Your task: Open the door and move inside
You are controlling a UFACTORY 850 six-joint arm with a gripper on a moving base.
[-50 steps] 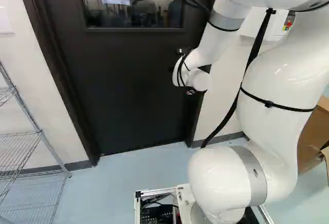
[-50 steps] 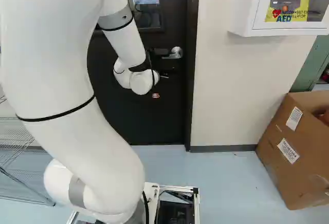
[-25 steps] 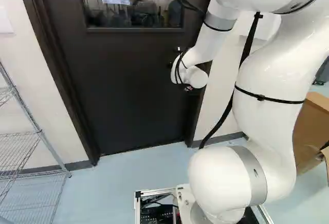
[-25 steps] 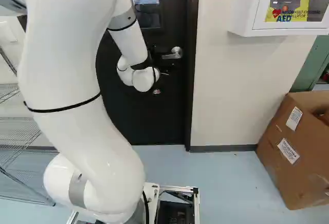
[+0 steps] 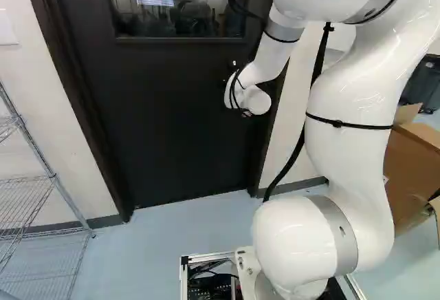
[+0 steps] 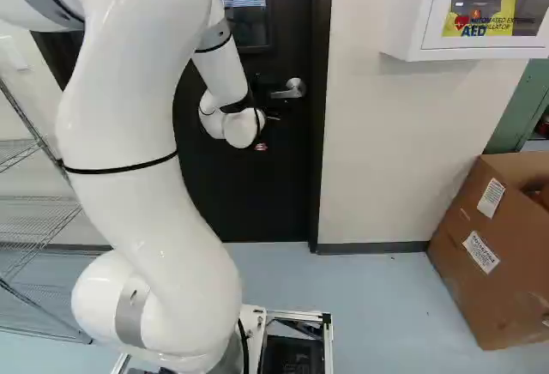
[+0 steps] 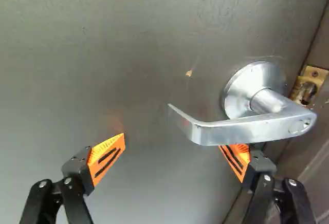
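Observation:
The black door [image 5: 165, 114] stands closed in its dark frame. Its silver lever handle [image 6: 290, 89] shows just right of my wrist in the right base view, where the black gripper [image 6: 255, 99] is mostly hidden and hard to tell from the door. In the wrist view the gripper [image 7: 172, 143] is open, its orange pads wide apart, with nothing gripped. The lever [image 7: 241, 130] lies ahead of the fingers: its free end points into the space between them, and its thicker part partly covers one fingertip. Whether that finger touches it, I cannot tell.
A wire shelf [image 5: 27, 197] stands left of the door. Right of it are the pale wall [image 6: 395, 142], a white wall cabinet [image 6: 412, 14] and an open cardboard box [image 6: 493, 254] on the floor. A brass strike plate [image 7: 308, 84] sits at the door's edge.
The arm's upper links have swung left in the left base view and right in the right base view. The wrist has risen slightly. The base and door have not moved.

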